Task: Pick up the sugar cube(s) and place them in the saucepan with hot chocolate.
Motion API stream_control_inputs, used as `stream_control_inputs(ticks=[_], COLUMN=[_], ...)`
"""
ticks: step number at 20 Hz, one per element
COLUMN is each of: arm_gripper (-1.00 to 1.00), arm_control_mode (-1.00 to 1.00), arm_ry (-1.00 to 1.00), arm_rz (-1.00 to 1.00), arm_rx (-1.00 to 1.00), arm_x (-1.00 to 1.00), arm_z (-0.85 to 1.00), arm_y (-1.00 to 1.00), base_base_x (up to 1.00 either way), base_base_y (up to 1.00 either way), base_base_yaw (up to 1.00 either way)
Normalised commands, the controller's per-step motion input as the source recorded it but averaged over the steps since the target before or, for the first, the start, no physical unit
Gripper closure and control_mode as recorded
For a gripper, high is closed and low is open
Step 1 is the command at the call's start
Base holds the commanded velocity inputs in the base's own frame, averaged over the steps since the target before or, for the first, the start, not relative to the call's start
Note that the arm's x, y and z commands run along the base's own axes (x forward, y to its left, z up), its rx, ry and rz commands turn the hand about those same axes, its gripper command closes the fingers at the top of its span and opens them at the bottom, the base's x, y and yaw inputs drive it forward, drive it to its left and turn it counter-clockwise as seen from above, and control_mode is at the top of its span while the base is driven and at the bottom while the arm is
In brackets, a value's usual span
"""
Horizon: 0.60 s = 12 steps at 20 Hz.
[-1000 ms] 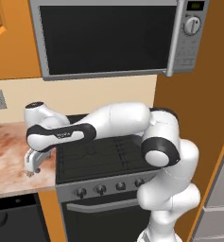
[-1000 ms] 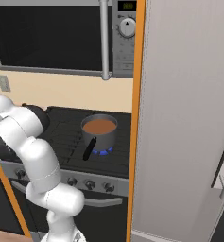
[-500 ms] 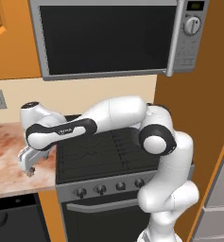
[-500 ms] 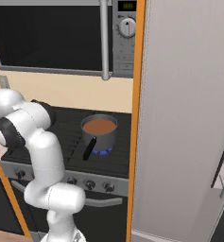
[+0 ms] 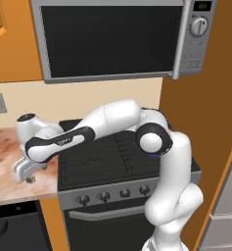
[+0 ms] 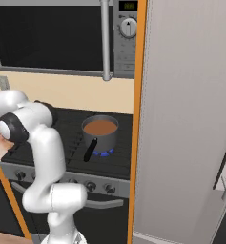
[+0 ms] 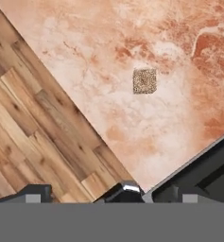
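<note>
The sugar cube [image 7: 144, 81], a small speckled tan square, lies on the reddish marble counter [image 7: 179, 56], ahead of my gripper [image 7: 78, 193] and offset toward the stove side. My gripper is open and its dark fingertips [image 7: 34, 192] hold nothing. In the left base view my gripper [image 5: 28, 175] hangs just above the counter's front part, left of the stove. The saucepan with hot chocolate [image 6: 100, 133] is a grey pan with brown liquid and a black handle [image 6: 89, 150]. It stands on a lit burner at the stove's right side, far from my gripper.
The black stove [image 5: 107, 157] with a row of knobs [image 5: 104, 196] adjoins the counter on its right. A microwave [image 5: 107, 39] hangs above. The counter's front edge is close to the cube, with wooden floor [image 7: 33, 123] below it. A tall grey panel [image 6: 190, 119] walls off the right.
My arm has stretched further left. The gripper has shifted slightly left and down over the counter. The saucepan has not moved.
</note>
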Motion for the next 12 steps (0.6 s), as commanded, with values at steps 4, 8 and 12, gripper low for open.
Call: stream_control_inputs(ticks=[4,8,12], arm_gripper=[-1.0,-1.0,-1.0], arm_control_mode=[-1.0,-1.0,-1.0], arm_ry=[-0.06,-0.05,-0.03], arm_rz=[-0.06,-0.05,-0.04], arm_rx=[0.0,0.0,0.0], arm_x=[0.09,0.16,0.35], arm_z=[-0.31,-0.22,-0.18], arm_y=[0.13,0.18,0.17], base_base_x=[0.0,0.0,0.0], base_base_y=[0.0,0.0,0.0], base_base_yaw=[0.0,0.0,0.0])
